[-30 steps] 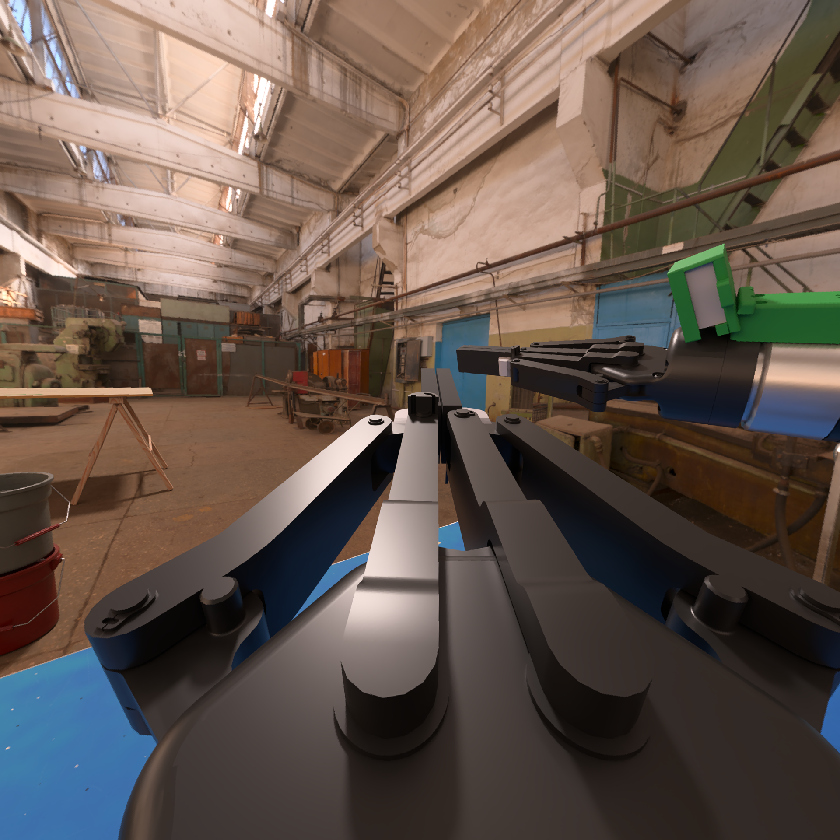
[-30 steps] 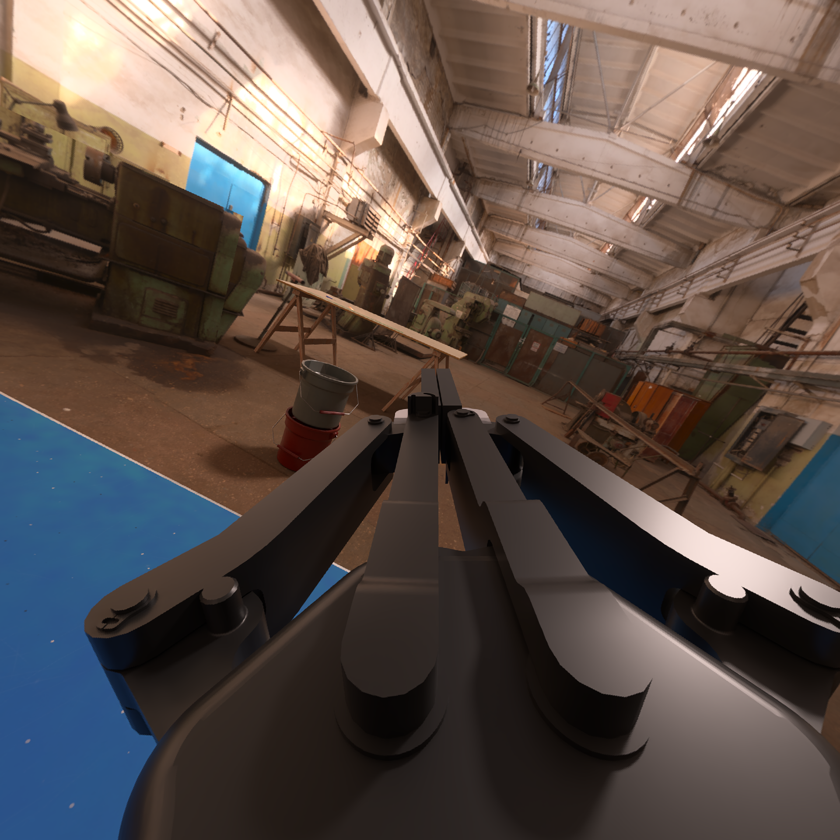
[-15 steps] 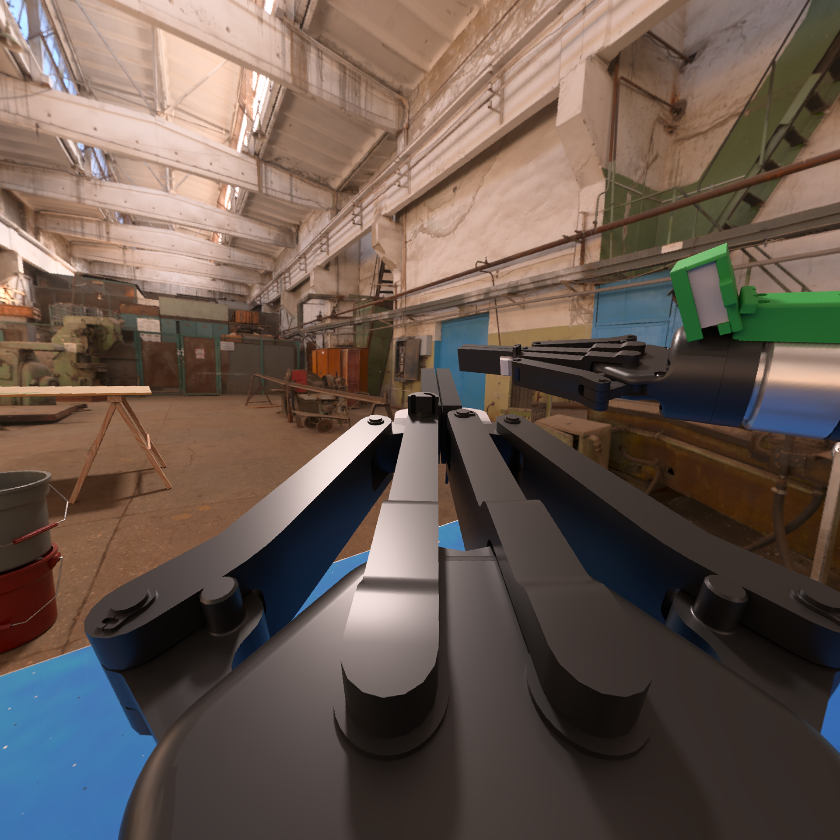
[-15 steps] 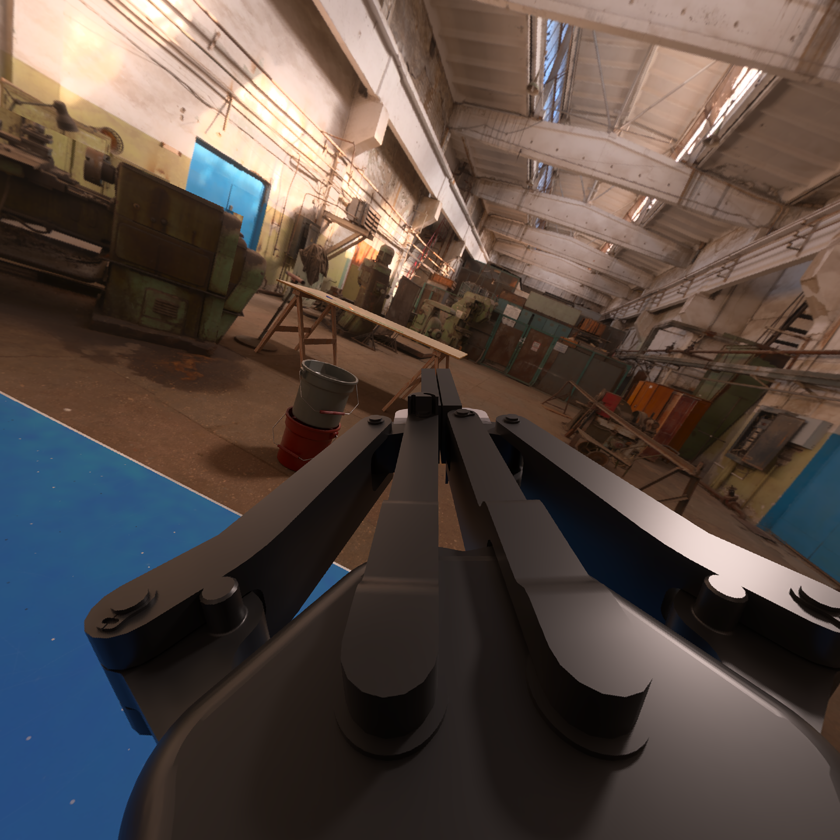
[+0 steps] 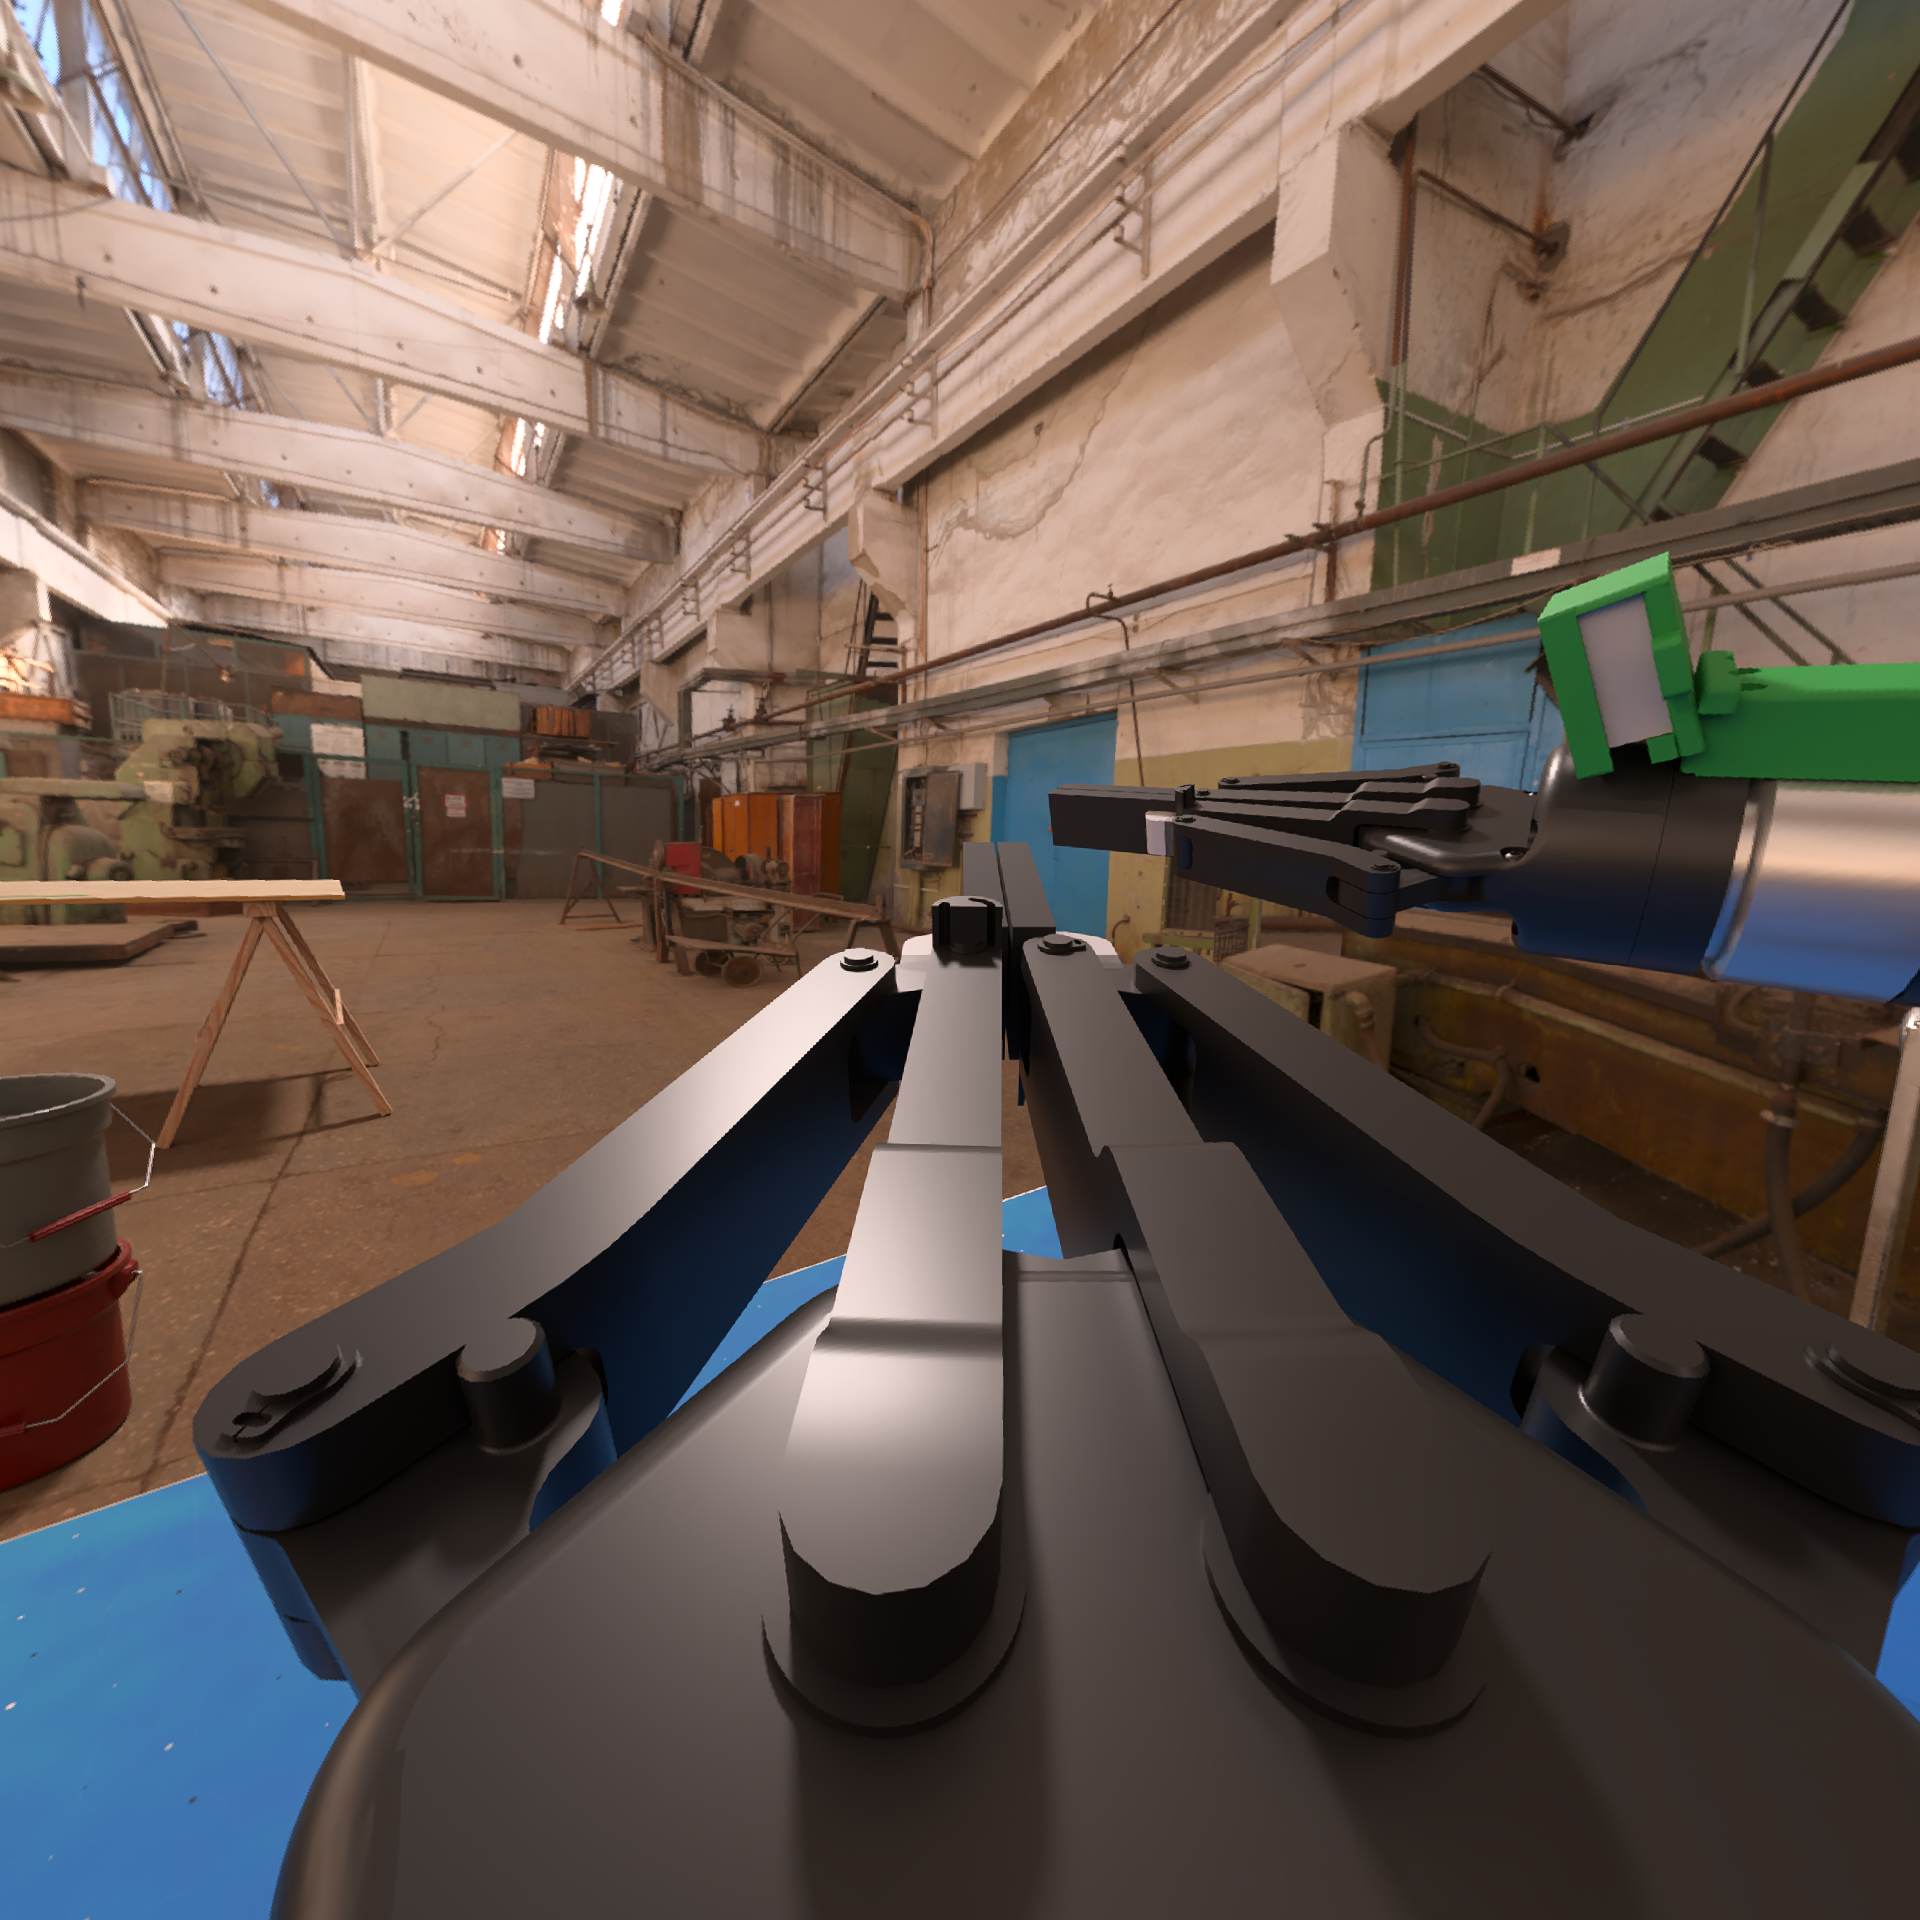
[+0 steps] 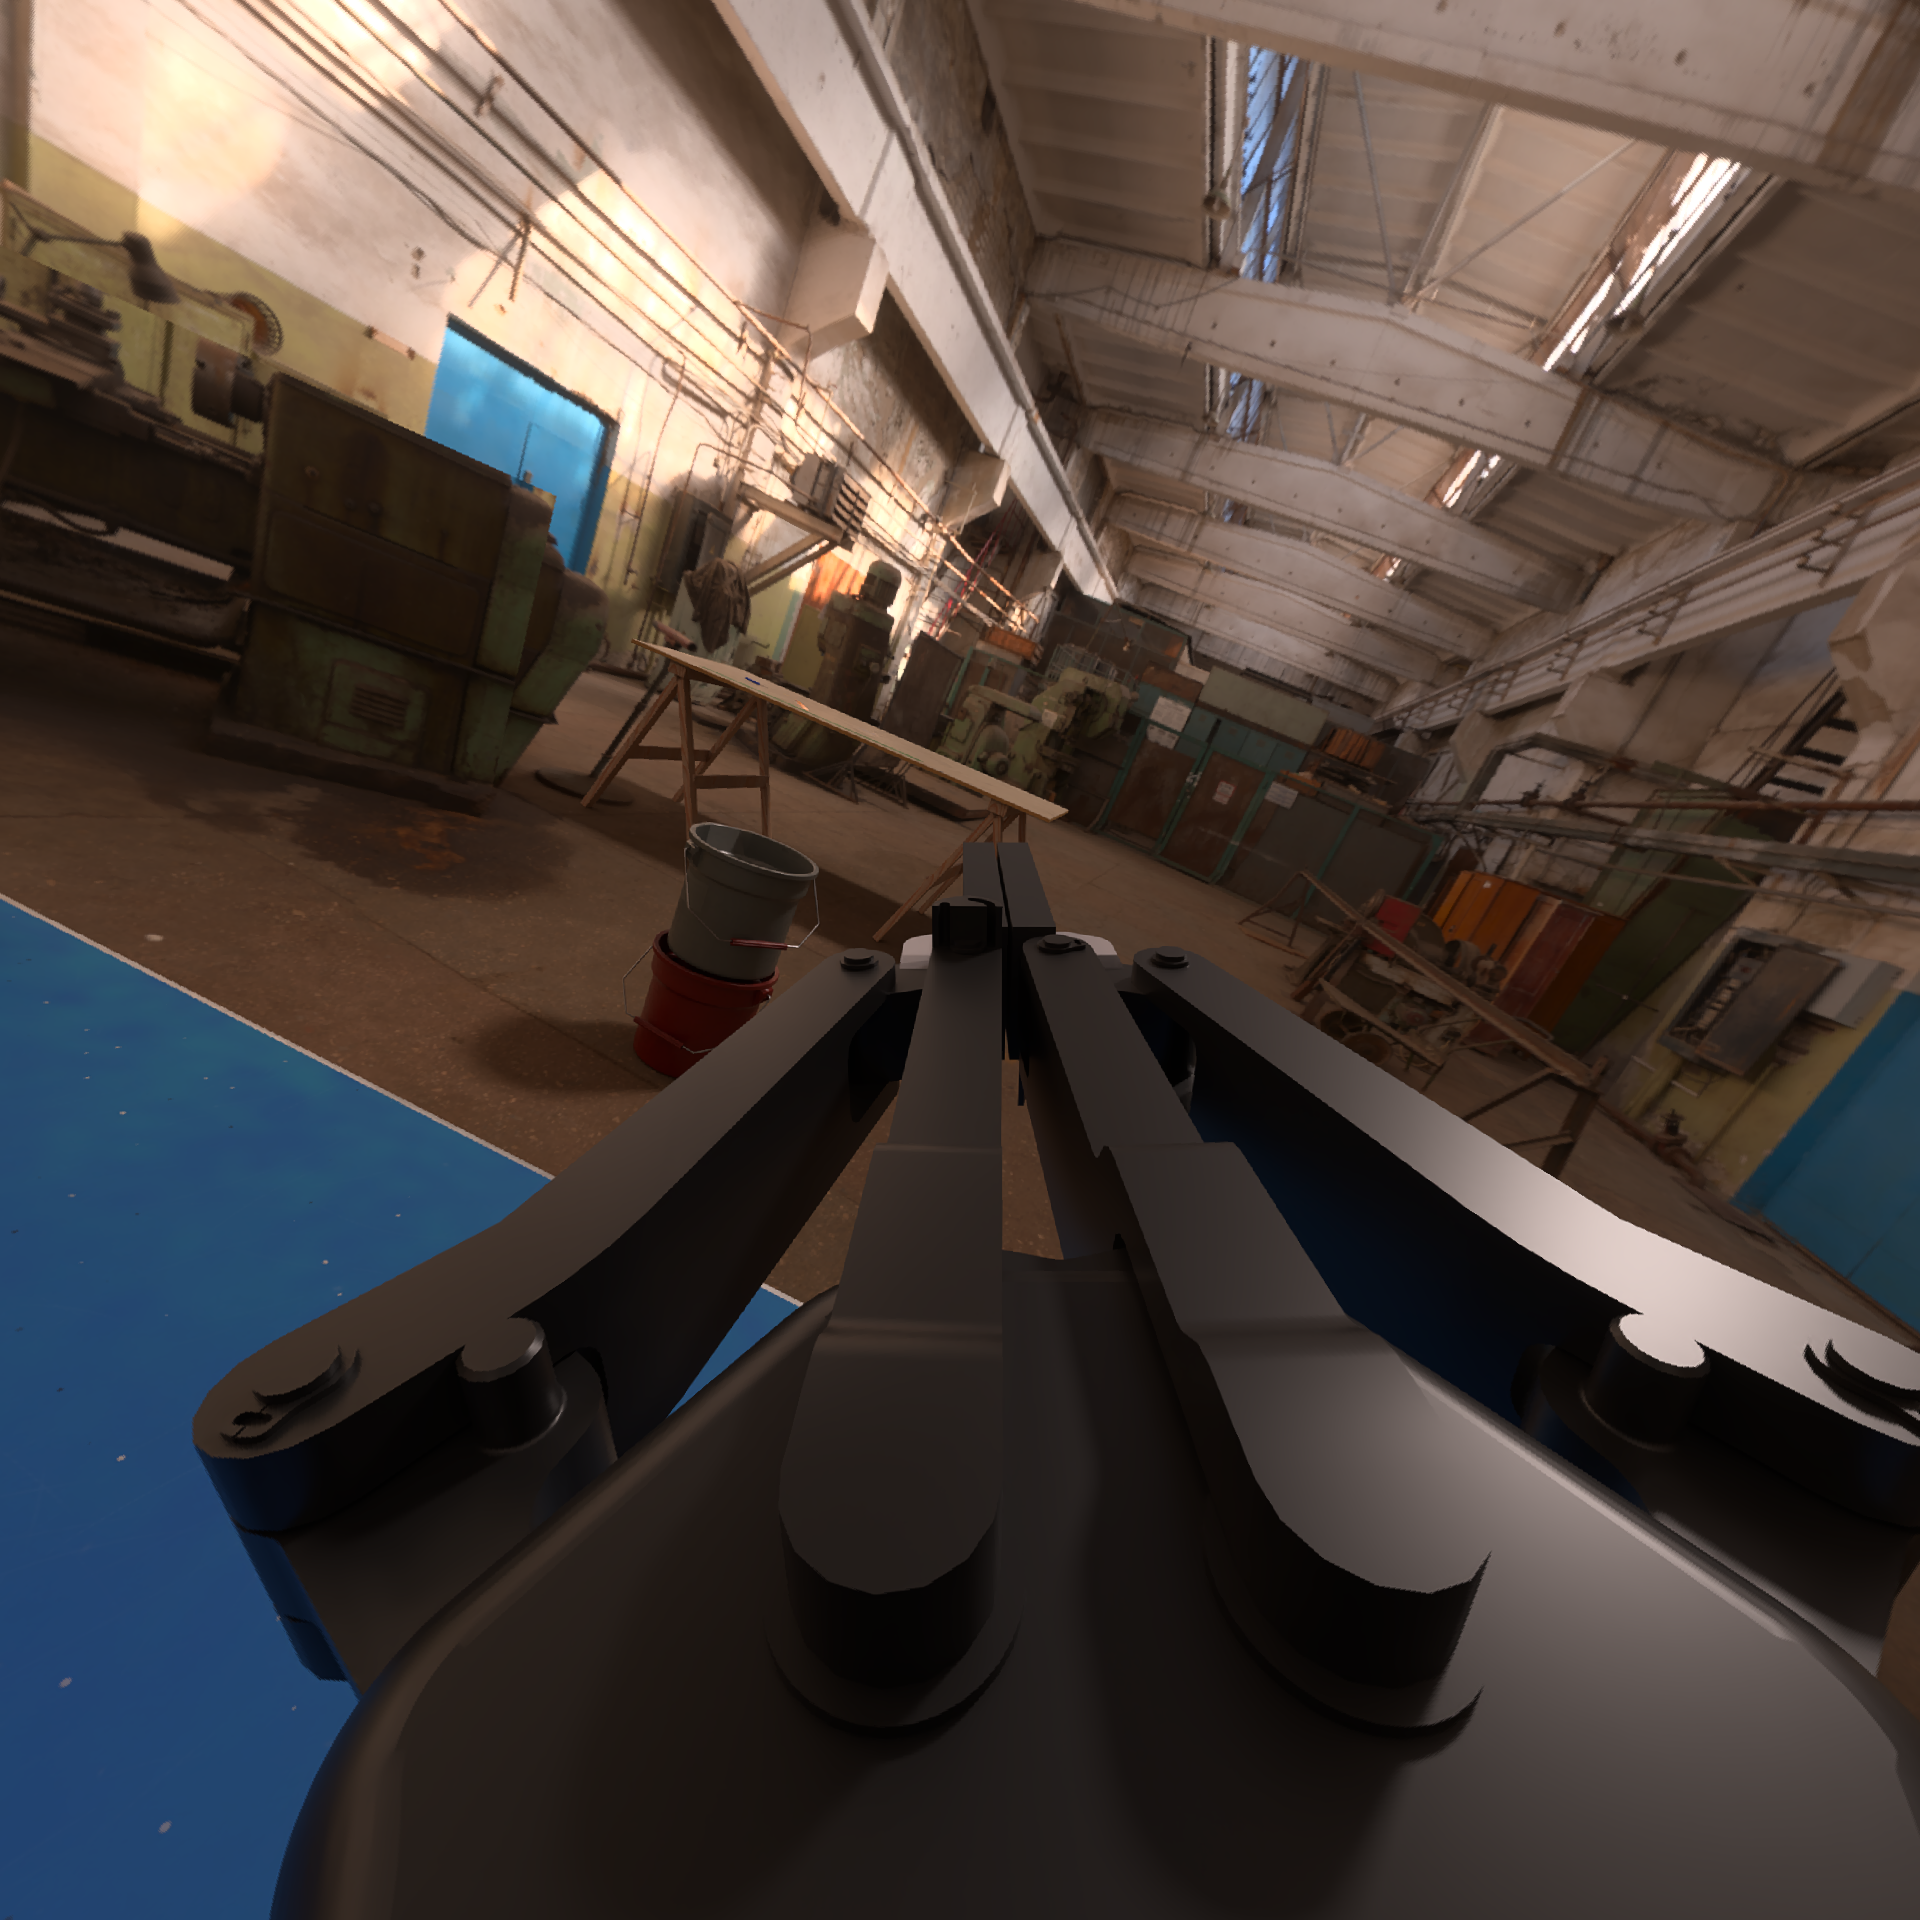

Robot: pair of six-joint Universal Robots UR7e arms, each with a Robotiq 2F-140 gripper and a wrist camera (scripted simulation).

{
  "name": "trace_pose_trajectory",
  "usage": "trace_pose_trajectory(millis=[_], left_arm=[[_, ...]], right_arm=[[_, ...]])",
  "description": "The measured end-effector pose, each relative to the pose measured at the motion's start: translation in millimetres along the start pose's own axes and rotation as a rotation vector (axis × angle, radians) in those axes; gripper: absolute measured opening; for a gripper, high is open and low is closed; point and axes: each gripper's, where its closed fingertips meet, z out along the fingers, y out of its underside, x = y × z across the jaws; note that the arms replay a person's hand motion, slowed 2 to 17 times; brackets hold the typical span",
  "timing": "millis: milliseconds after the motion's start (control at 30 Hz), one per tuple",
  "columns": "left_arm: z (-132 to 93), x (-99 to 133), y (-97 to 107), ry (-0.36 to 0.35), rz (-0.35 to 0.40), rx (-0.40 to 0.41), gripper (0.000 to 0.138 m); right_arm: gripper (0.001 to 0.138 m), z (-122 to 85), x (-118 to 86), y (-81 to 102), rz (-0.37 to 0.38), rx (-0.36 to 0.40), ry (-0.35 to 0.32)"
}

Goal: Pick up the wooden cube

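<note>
No wooden cube shows in either view. My left gripper [image 5: 1000, 883] is shut and empty, its black fingers pressed together and pointing level over the blue table [image 5: 125, 1704]. My right gripper [image 6: 1000, 883] is also shut and empty, held above the blue table [image 6: 208, 1195]. The right gripper also shows in the left wrist view [image 5: 1081, 816] at the upper right, shut, with a green block [image 5: 1621, 675] on its wrist.
Both views look out over the table edge into a large workshop hall. A grey bucket stacked in a red one [image 6: 727, 935] stands on the floor beyond the table. A plank on trestles [image 6: 831, 727] stands farther back.
The left wrist view has barely shifted: the bucket and trestle sit almost where they were. The right wrist view is almost unchanged. Both grippers stay shut.
</note>
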Motion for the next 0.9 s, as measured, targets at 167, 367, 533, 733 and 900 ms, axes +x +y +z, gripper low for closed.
trace_pose_trajectory(millis=[167,367,533,733,900], left_arm=[[0.1,0.2,0.3,0.0,0.001,-0.001,0.001],[0.3,0.4,0.6,0.0,0.001,-0.002,0.001],[0.4,0.6,0.8,0.001,0.002,-0.003,0.001],[0.6,0.9,1.1,0.001,0.003,-0.004,0.001],[0.7,1.1,1.3,0.001,0.003,-0.005,0.001]], right_arm=[[0.001,-0.5,0.3,0.1,0.0,0.001,0.0],[0.001,-1.0,0.6,0.1,0.0,0.002,0.0],[0.001,-1.5,0.8,0.1,0.0,0.003,0.0],[0.001,-2.0,1.1,0.1,0.0,0.004,-0.001],[0.001,-2.4,1.3,0.1,-0.001,0.005,-0.001]])
